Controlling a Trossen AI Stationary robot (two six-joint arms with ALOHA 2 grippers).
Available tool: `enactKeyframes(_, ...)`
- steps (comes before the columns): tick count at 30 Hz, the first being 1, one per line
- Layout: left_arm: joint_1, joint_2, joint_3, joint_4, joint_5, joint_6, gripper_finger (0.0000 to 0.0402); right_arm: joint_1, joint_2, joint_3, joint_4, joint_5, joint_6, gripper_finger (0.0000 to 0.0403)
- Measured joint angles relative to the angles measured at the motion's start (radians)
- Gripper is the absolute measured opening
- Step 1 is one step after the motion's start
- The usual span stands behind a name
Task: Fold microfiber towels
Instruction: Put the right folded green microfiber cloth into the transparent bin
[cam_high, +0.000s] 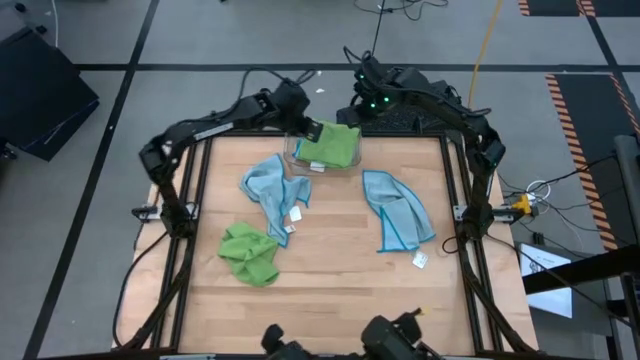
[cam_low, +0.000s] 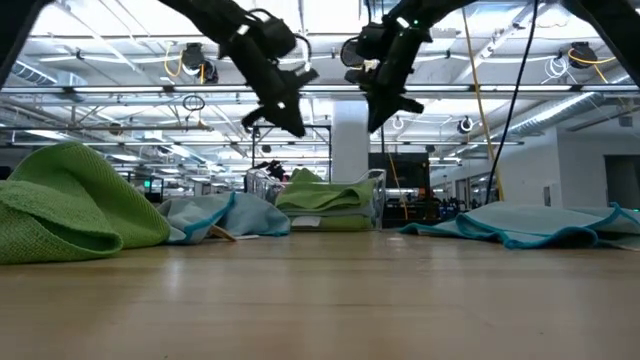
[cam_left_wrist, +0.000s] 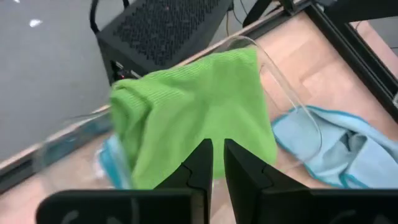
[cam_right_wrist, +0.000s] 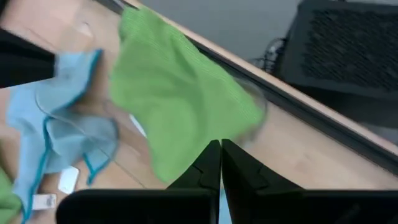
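While both grippers hover empty, the left slightly open and the right closed, above the clear plastic bin (cam_high: 300, 166), its folded lime-green microfiber towel (cam_high: 330, 145) overhangs the rim; descending arms could likely drag it out.

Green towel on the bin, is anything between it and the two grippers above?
Nothing visible. The left gripper and right gripper hang above the green towel draped over the clear bin, the left slightly open, the right shut, both empty, with only open air below.
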Motion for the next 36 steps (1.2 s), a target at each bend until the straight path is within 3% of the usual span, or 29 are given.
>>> enactKeyframes(6,-0.013,0.175,0.190,0.004,-0.063,-0.006,0.0042,-0.015,-0.040,0.000,-0.125,0.093,-0.003,0.0008)
enactKeyframes(12,-0.005,0.313,0.321,-0.130,-0.105,-0.082,0.0042,-0.045,-0.050,0.000,-0.241,0.127,-0.005,0.0008)
enactKeyframes(29,-0.036,0.336,0.114,-0.074,-0.191,-0.267,0.0042,-0.105,-0.049,0.000,-0.236,0.120,-0.070,0.0008)
enactKeyframes(36,-0.049,0.342,0.086,-0.142,-0.221,-0.319,0.0042,-0.119,-0.049,0.000,-0.238,0.118,-0.108,0.0008)
